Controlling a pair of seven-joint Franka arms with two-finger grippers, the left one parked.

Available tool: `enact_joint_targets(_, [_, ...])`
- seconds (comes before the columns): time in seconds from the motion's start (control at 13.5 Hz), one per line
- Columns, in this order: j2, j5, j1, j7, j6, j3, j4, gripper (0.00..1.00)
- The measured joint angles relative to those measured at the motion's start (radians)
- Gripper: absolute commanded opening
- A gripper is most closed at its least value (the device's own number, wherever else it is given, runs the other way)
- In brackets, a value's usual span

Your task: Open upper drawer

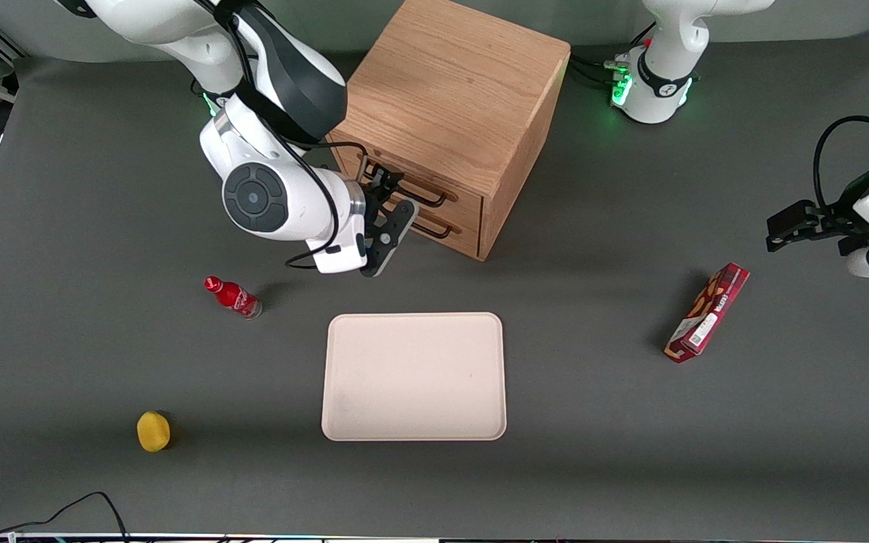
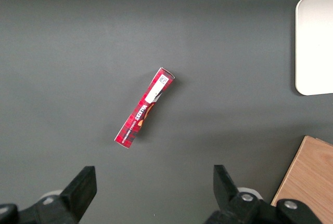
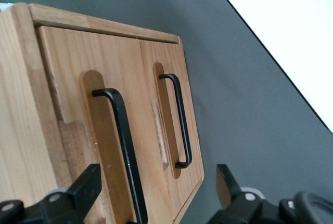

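**Gripper at drawer front, fingers spread**

Where the front view hides much of the cabinet's (image 1: 453, 98) face with the working arm's wrist, the right wrist view shows both drawer fronts, the upper one cut off by the picture's bottom edge. Upper drawer (image 3: 88, 109) shut, flush with the frame; its black bar handle (image 3: 125, 151) runs between the two fingertips (image 3: 88, 185). Gripper (image 3: 156, 187) fingers wide apart, one to each side of the handle, not touching it. Bottom drawer (image 3: 169, 125) also shut.

Only the front view shows all the table items: cream tray (image 1: 414, 375) nearer the camera than the cabinet, red bottle (image 1: 233, 297), yellow fruit (image 1: 153, 431), red box (image 1: 707, 312) toward the parked arm's end.
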Motion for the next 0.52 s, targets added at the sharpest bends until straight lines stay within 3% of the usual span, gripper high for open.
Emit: enact_joint_targets(0.52, [-0.022, -0.003, 0.000, -0.055, 0.066, 0.001, -0.104, 1.00])
